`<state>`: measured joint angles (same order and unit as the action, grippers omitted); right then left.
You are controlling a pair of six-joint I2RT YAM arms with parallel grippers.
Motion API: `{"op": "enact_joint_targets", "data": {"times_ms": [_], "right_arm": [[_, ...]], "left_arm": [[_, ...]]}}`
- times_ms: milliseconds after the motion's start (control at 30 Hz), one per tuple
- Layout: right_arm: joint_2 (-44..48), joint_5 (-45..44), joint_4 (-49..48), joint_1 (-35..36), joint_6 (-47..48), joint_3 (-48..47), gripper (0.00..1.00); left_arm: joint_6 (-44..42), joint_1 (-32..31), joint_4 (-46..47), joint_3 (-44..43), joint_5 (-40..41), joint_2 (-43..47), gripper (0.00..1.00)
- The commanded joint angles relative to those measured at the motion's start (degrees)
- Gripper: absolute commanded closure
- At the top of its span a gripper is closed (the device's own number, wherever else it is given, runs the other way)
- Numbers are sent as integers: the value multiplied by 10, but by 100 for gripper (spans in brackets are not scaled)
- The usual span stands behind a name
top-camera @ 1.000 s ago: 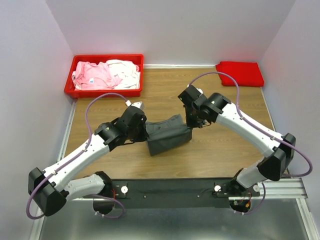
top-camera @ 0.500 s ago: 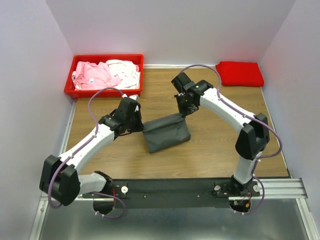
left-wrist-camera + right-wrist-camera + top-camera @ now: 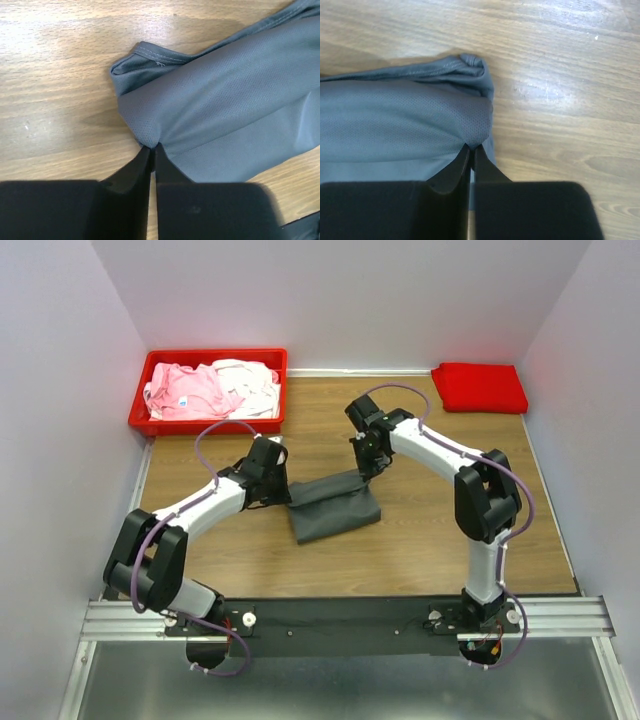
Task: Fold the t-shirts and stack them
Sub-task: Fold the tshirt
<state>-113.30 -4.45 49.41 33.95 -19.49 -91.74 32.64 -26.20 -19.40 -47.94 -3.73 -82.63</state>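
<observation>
1. Top external view, ground: wooden plank-patterned worktop (image 3: 420,540), closed in by pale walls on the left, right and far sides.
2. Dark grey soft cloth t-shirt (image 3: 335,508): lies at mid-worktop between the two arms, folded into a long thick band. The band slants, its right end farther from the arm bases than its left end.
3. Left gripper (image 3: 152,149): sits at the left end of the band. In the left wrist view its black fingers (image 3: 130,175) stand nearly together with only a thin slit between them. A pucker of the grey cloth is pinched at their tips. A stitched hem edge lies on the wood just beyond.
4. Right gripper (image 3: 471,149): sits at the right, far end of the band. Its fingers are drawn close on a rounded fold of the same shirt, with a small bunched corner of cloth beyond the tips.
5. Rigid red plastic bin (image 3: 215,353): stands in the far left corner. It holds a crumpled pale pink t-shirt (image 3: 185,390) on the left and a white t-shirt (image 3: 252,380) on the right, touching each other.
6. Bright red t-shirt (image 3: 480,387): lies folded flat in the far right corner, well apart from the grey one.
</observation>
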Motion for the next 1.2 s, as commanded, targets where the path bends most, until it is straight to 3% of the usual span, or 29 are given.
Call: {"op": "enact_joint_targets", "data": {"times_ms": [0,33,67,133,300,433,500,567,667,867,1167], "right_arm": [[-10,-27,-25,-15,9,7,83],[-5,-28,-26,-15,9,4,77],[7,-28,-29,-15,9,-3,66],[29,-33,-42,-15,8,-3,57],[121,-1,-97,-15,5,35,56],[205,115,-174,-15,23,140,59],[217,180,-225,-15,16,183,66],[218,236,-275,-15,7,238,76],[207,280,-323,-13,-14,277,79],[158,324,-406,1,-34,308,80],[58,302,-430,0,-15,260,81]], "left_arm": [[-10,10,-9,0,30,-3,74],[-9,10,-11,-2,32,2,64],[-5,10,-15,-7,54,20,43],[1,11,-29,-21,75,55,27],[8,5,-39,-27,101,154,24],[13,-29,-26,0,59,212,34],[25,-56,4,30,43,221,52],[47,-100,48,62,40,209,64],[65,-133,86,78,40,159,72],[66,-170,108,65,40,61,75],[66,-192,105,98,18,19,75]]}}
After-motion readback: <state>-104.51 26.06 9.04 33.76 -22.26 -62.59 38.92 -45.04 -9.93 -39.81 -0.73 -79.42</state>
